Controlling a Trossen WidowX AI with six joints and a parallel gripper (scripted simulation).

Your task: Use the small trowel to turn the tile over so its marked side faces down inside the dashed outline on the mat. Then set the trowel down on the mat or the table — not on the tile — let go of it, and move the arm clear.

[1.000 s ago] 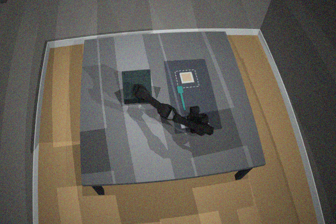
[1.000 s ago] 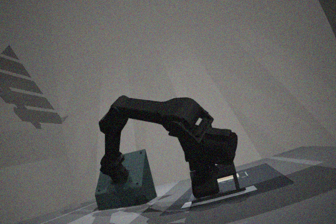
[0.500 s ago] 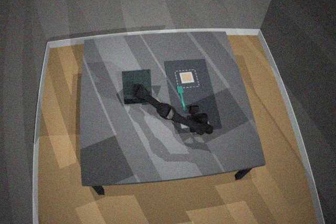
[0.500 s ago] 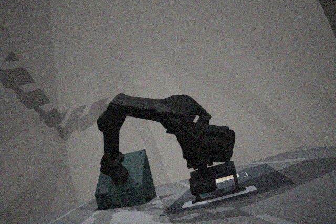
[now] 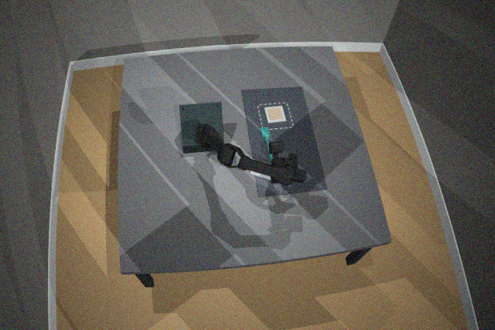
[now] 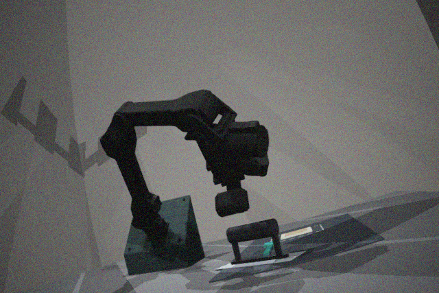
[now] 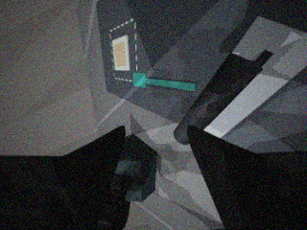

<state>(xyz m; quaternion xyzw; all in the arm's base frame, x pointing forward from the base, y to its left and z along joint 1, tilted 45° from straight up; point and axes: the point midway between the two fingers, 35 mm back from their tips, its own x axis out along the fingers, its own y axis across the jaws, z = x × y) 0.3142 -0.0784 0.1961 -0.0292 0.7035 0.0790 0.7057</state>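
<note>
The tile (image 5: 274, 113) (image 6: 296, 232) (image 7: 121, 53) lies flat inside the dashed outline on the dark mat (image 5: 275, 94) (image 6: 341, 227), with a white border and plain tan centre facing up. I cannot tell whether a mark is hidden beneath it. The trowel (image 5: 260, 175) (image 6: 252, 231) (image 7: 208, 96), with a black bar handle on posts over a pale flat blade, rests at the mat's near end, well apart from the tile. My gripper (image 6: 232, 208) (image 7: 156, 129) is open and empty, above the trowel's handle and not touching it. The arm partly hides the trowel in the top view.
A teal paddle-like piece with a thin stem (image 5: 265, 132) (image 6: 267, 247) (image 7: 168, 84) lies on the mat between the tile and the trowel. The arm's dark green base block (image 5: 202, 110) (image 6: 177, 219) stands left of the mat.
</note>
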